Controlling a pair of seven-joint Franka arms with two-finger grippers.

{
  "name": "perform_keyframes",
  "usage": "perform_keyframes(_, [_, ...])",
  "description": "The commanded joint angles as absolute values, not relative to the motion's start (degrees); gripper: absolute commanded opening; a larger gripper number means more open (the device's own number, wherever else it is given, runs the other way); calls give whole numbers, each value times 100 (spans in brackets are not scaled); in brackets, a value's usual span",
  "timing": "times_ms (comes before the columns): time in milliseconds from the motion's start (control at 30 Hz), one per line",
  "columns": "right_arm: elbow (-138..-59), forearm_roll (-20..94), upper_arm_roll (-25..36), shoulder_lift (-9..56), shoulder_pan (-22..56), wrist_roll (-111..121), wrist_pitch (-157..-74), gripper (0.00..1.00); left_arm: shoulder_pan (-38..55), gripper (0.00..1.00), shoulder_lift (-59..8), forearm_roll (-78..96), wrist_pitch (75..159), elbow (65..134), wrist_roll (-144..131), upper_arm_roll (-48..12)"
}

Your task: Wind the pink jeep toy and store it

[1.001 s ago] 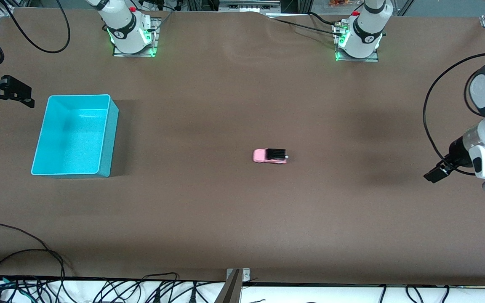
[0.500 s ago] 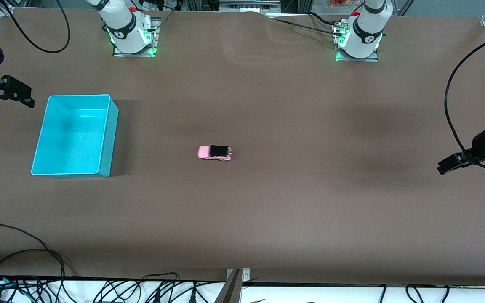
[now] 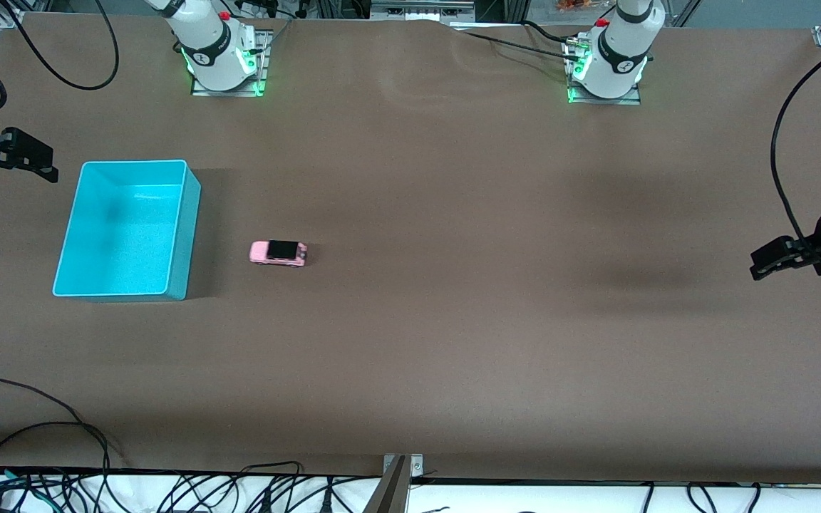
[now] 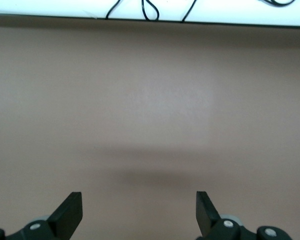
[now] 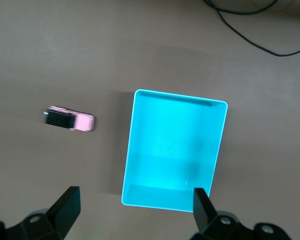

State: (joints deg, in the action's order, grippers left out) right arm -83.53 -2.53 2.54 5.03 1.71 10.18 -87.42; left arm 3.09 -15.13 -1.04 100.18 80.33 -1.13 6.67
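Observation:
The pink jeep toy [image 3: 279, 253] stands on its wheels on the brown table, a short way from the turquoise bin [image 3: 192, 235], which shows nothing inside. The right wrist view shows the jeep [image 5: 70, 120] blurred beside the bin [image 5: 175, 201]. My right gripper [image 3: 33, 158] hangs open and holds nothing, above the table's edge at the right arm's end, past the bin; its fingers [image 5: 67, 205] stand wide apart. My left gripper [image 3: 767, 260] is open too, high over bare table at the left arm's end, far from the jeep, with nothing between its fingers [image 4: 70, 212].
Both arm bases [image 3: 221, 60] [image 3: 606, 68] stand at the table's edge farthest from the front camera. Black cables [image 3: 168, 488] lie along the edge nearest that camera, and one cable [image 5: 255, 37] trails near the bin. A white strip with cables [image 4: 150, 10] borders the table.
The jeep has rolled on its own across the table from the middle toward the bin. My left arm has risen. The right arm has not moved.

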Motion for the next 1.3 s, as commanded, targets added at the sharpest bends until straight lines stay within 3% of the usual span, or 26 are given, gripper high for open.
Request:
perform_keyframes(0, [-8297,-352,255,519,176,1063,-8728,100,325,100,-1319,-123,9800,8095,44,633])
perform_keyframes(1268, [-8306,-352,255,580,308,1063,-8710,100,290,100,-1239,-123,9791,8323,97,475])
